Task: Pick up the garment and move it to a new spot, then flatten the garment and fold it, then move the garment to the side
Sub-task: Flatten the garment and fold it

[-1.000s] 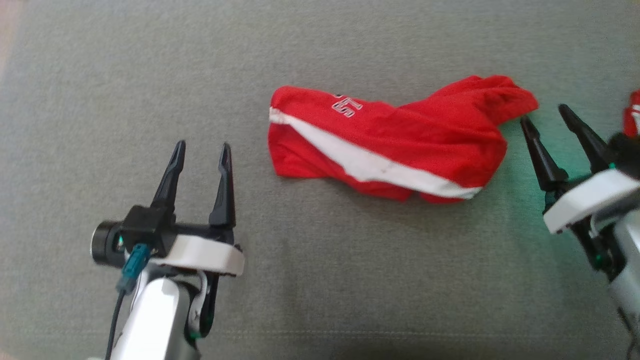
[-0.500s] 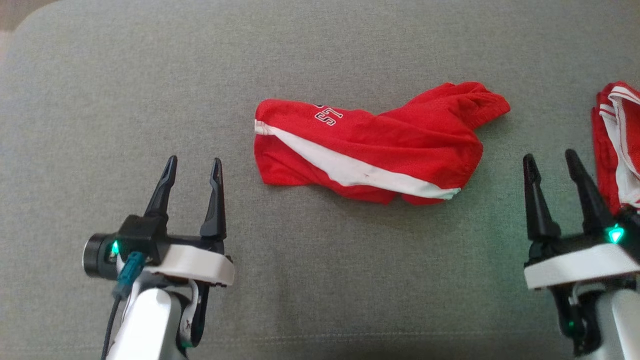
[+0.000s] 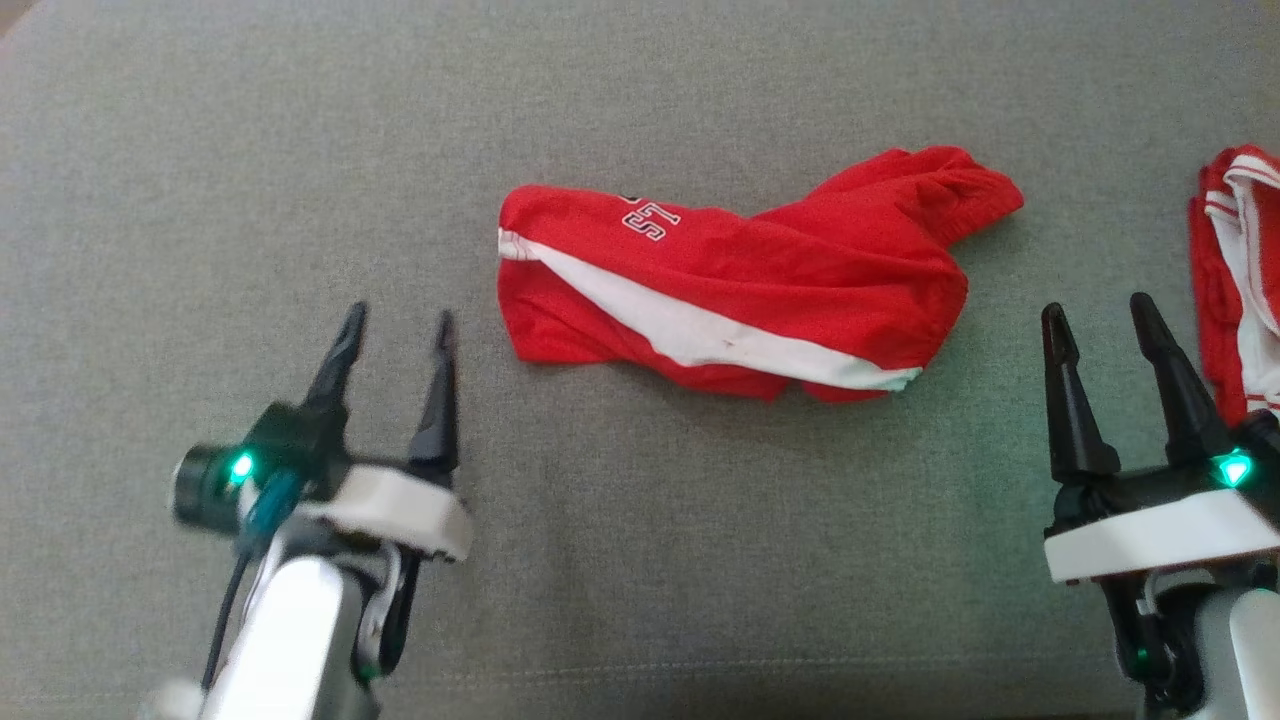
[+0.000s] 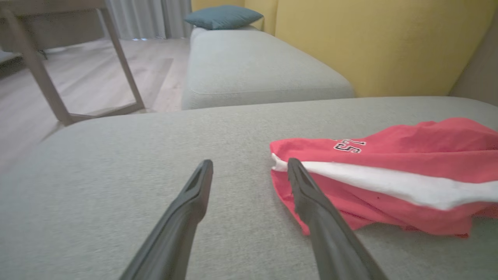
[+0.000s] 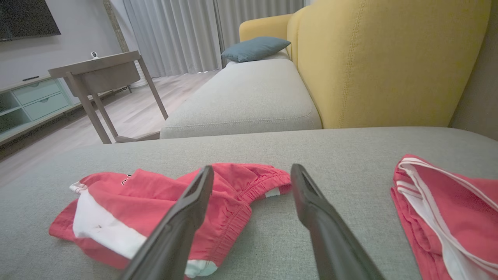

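A pair of red shorts (image 3: 740,275) with a white stripe and a small number print lies crumpled in the middle of the grey sofa seat (image 3: 650,550). The same red shorts (image 4: 389,175) show in the left wrist view, and the red shorts (image 5: 163,202) lie low left in the right wrist view. My left gripper (image 3: 395,328) is open, down and to the left of the shorts, holding nothing. My right gripper (image 3: 1100,318) is open too, just right of the shorts' waistband end, also with nothing between its fingers.
A second red garment with white trim (image 3: 1235,270) lies at the seat's right edge, beside my right gripper. Behind stand a yellow backrest (image 5: 369,62), another grey cushion (image 5: 241,97) with a blue pillow (image 5: 255,47), and a wooden table (image 5: 97,70) on the floor.
My right gripper has drawn back from the waistband end of the shorts and now stands higher. The left gripper has shifted only slightly. The camera has also shifted.
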`<state>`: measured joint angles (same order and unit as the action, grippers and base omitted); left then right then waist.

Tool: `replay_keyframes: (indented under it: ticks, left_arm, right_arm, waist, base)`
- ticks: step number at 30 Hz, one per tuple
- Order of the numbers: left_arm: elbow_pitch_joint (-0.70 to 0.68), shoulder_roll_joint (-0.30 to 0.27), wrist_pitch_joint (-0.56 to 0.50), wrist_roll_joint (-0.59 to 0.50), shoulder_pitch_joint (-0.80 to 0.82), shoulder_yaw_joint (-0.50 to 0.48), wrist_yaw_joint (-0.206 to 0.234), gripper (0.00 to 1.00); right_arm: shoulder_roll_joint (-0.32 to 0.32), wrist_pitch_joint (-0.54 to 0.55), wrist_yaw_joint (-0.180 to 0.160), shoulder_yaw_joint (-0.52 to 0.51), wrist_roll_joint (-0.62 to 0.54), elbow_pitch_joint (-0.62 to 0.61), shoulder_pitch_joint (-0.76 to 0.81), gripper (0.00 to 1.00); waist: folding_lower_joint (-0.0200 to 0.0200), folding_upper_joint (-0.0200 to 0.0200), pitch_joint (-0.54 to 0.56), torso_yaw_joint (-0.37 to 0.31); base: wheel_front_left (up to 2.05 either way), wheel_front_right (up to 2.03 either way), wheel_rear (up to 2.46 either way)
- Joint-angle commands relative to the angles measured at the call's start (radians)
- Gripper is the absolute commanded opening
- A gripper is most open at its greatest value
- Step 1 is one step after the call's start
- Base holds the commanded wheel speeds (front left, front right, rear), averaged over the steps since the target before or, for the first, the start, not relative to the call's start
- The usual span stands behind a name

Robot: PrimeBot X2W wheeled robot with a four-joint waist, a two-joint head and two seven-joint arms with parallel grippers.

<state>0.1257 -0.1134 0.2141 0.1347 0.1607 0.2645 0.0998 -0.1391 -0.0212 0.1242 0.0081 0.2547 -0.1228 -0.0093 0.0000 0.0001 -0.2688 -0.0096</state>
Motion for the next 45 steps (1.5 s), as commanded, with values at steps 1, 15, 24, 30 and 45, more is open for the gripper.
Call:
replay_keyframes:
  ticks: [1,15,24,30,45]
  left_arm:
    - [-0.019,-0.015,-0.04,0.009,0.082,-0.013,-0.026,1.0]
    - [0.209,-0.008,-0.461,0.19,0.375,-0.029,-0.141,1.0]
    - [0.263,-0.011,-0.482,0.217,0.412,-0.027,-0.158,0.0]
    - [0.282,-0.018,-0.479,0.224,0.418,-0.022,-0.163,0.0]
    - [0.283,-0.021,-0.445,0.211,0.43,-0.001,-0.142,0.0]
  right_arm:
    - [-0.003,0.006,0.007,0.019,-0.006,-0.043,-0.009,1.0]
    - [-0.002,0.002,0.007,0.04,0.006,-0.021,-0.045,1.0]
    - [-0.002,-0.005,0.007,0.041,0.007,-0.012,-0.053,1.0]
    - [-0.012,-0.001,0.007,0.048,0.007,-0.009,-0.06,1.0]
    - [-0.165,0.074,0.007,0.341,0.01,0.088,-0.112,1.0]
  waist:
    - [0.0,-0.0001,-0.014,-0.002]
    - [0.0,-0.0001,-0.079,-0.056]
    - [0.0,-0.0001,-0.089,-0.061]
    - [0.0,-0.0001,-0.086,-0.062]
    - [0.0,-0.0001,-0.092,-0.041]
  base:
    - [0.0,0.0,0.0]
    - [0.0,0.0,0.0]
    - [0.0,0.0,0.0]
    - [0.0,0.0,0.0]
    - [0.0,0.0,0.0]
